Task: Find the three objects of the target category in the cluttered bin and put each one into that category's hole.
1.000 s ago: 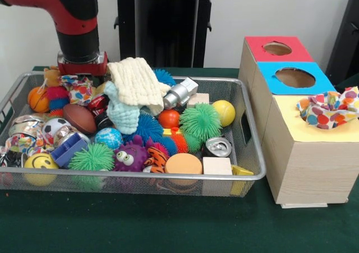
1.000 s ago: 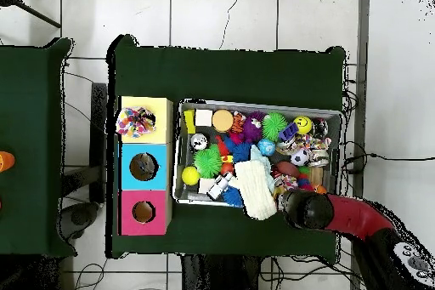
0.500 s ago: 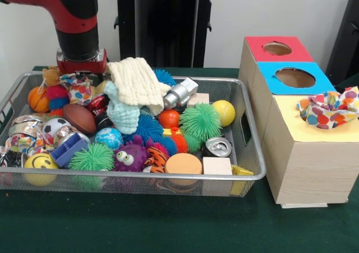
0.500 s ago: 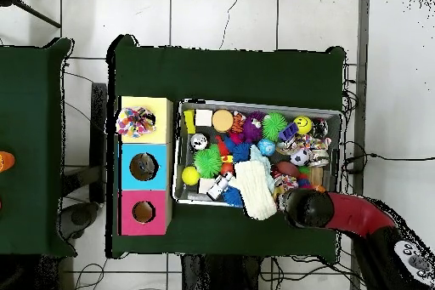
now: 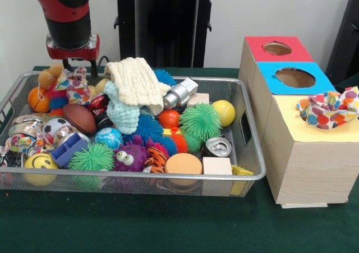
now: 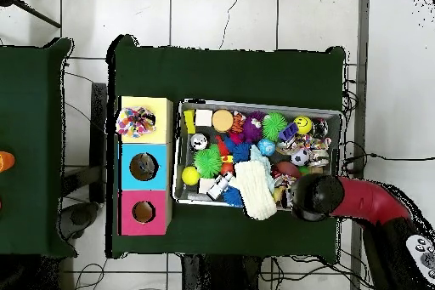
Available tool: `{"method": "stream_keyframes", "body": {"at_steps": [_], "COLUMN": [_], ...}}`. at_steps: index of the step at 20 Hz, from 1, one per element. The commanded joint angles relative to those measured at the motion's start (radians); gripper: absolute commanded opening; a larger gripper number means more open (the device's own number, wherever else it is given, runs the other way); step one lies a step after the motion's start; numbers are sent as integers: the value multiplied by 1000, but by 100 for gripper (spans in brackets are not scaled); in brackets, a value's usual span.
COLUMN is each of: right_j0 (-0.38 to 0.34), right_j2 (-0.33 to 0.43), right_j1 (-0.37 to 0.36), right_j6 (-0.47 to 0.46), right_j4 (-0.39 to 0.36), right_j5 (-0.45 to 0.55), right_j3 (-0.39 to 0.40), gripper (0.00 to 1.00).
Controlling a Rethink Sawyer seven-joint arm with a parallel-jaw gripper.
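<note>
A wire bin (image 5: 168, 176) holds a heap of toys. A polka-dot cloth (image 5: 72, 80) lies bunched at the bin's far left corner, and my gripper (image 5: 77, 68) is directly above it and open. A cream waffle cloth (image 5: 134, 82) lies over a light blue cloth (image 5: 120, 115) in the middle of the heap. Another polka-dot cloth (image 5: 330, 110) sits in the hole of the yellow box (image 5: 314, 132). In the overhead view the arm's wrist (image 6: 310, 199) hides the gripper at the bin's edge (image 6: 263, 105), next to the cream cloth (image 6: 257, 189).
A blue box (image 5: 269, 78) and a red box (image 5: 255, 48), each with an open hole, stand behind the yellow one. The bin also holds spiky balls, a brown football (image 5: 78, 118), a can (image 5: 217, 147), wooden blocks and a yellow ball (image 5: 224, 113).
My gripper has risen and shifted left in the front view. The polka-dot cloth under it has stayed in the bin.
</note>
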Motion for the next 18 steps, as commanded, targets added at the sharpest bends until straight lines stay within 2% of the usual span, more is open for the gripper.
{"method": "stream_keyframes", "body": {"at_steps": [1, 3, 6, 9, 13, 18], "right_j0": [-17, -26, -31, -29, -36, -35], "right_j2": [130, 138, 147, 160, 170, 157], "right_j1": [-37, -21, 40, 68, 100, 222], "right_j6": [-184, -174, -131, -110, -74, -17], "right_j4": [34, 29, 11, 7, 1, -29], "right_j5": [89, 73, -7, -41, -98, -224], "right_j3": [-99, -101, -122, -155, -159, -217], "gripper": [100, 100, 100, 100, 100, 100]}}
